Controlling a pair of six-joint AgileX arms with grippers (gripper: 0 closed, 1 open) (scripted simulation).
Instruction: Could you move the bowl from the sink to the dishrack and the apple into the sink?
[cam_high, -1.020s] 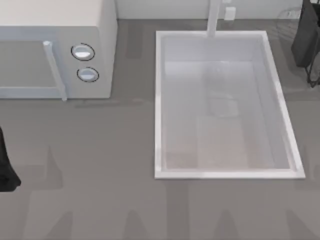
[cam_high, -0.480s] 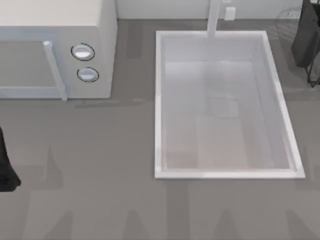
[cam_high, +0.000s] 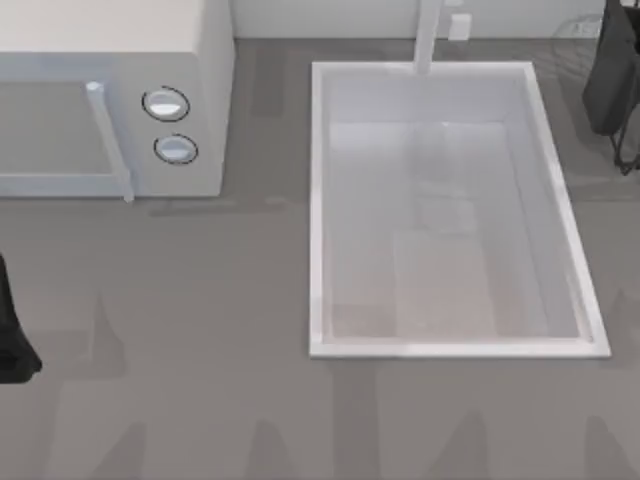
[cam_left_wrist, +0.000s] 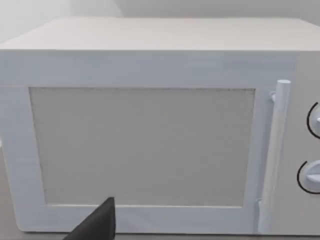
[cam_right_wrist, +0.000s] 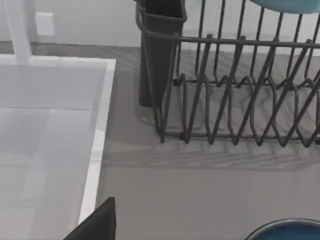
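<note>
The left arm (cam_high: 12, 330) sits parked at the 9 o'clock edge of the surface (cam_high: 200, 300). A dark sliver of the left hand (cam_left_wrist: 97, 220) faces the microwave (cam_high: 110, 100) at 10 o'clock; whether it is released or clenched cannot be told.

A similar sliver of the right hand (cam_right_wrist: 97, 220) shows in its wrist view, and its state cannot be told either. Closest to that camera lies a blue arc with a thin dark rim, probably the bowl (cam_right_wrist: 286, 229), resting on the surface in front of the rack (cam_right_wrist: 225, 90), beside the sink (cam_right_wrist: 97, 150) and outside it. A second blue shape (cam_right_wrist: 292, 4) peeks in above the rack's far bars, and which of the two is really the bowl cannot be settled.

In the top view the sink (cam_high: 315, 200) at 3 o'clock holds nothing, with the rack (cam_high: 610, 70) at 2 o'clock.

The bowl looks glossy, stiff and likely slippery and chip-prone. A pinch across the rim, one side inside the wall, seems the surest hold.
</note>
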